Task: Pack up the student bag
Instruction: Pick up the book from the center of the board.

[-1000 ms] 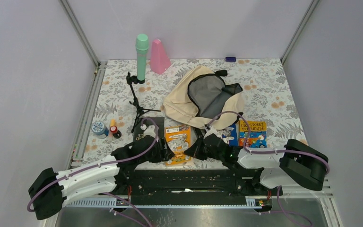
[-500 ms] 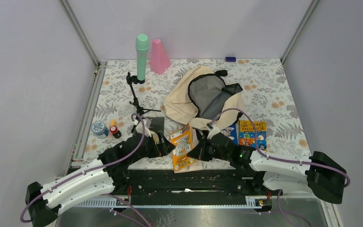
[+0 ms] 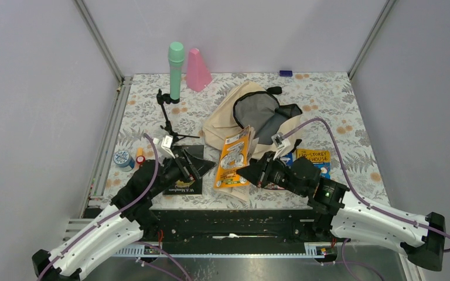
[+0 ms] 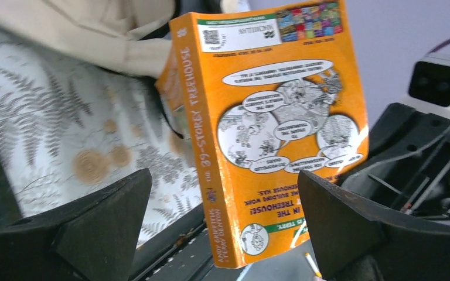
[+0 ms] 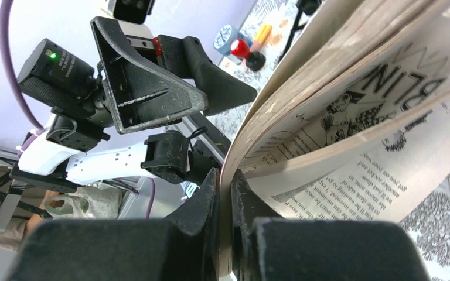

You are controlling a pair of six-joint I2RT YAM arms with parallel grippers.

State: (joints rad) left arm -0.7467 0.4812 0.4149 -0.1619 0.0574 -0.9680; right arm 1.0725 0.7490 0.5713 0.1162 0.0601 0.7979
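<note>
The student bag (image 3: 252,120) lies at mid-table, cream with its grey-lined mouth open toward the front. My right gripper (image 3: 253,173) is shut on the lower edge of an orange paperback book (image 3: 234,157) and holds it tilted up off the table, just in front of the bag. In the right wrist view the fingers (image 5: 211,196) pinch the cover and the pages (image 5: 351,117) fan loose. My left gripper (image 3: 183,164) is open and empty, left of the book. The left wrist view shows the book (image 4: 269,117) ahead between its spread fingers (image 4: 99,219), with bag fabric (image 4: 94,29) behind.
A black book (image 3: 183,184) lies under the left gripper. A blue book (image 3: 313,159) lies at right of the bag. A black tripod (image 3: 167,120), green bottle (image 3: 176,69), pink cone (image 3: 198,69), a blue round item (image 3: 122,159) and small bottles (image 3: 141,158) stand at left.
The right gripper has lifted the orange book off the table and carried it toward the bag. The left gripper has moved up, still over the black book.
</note>
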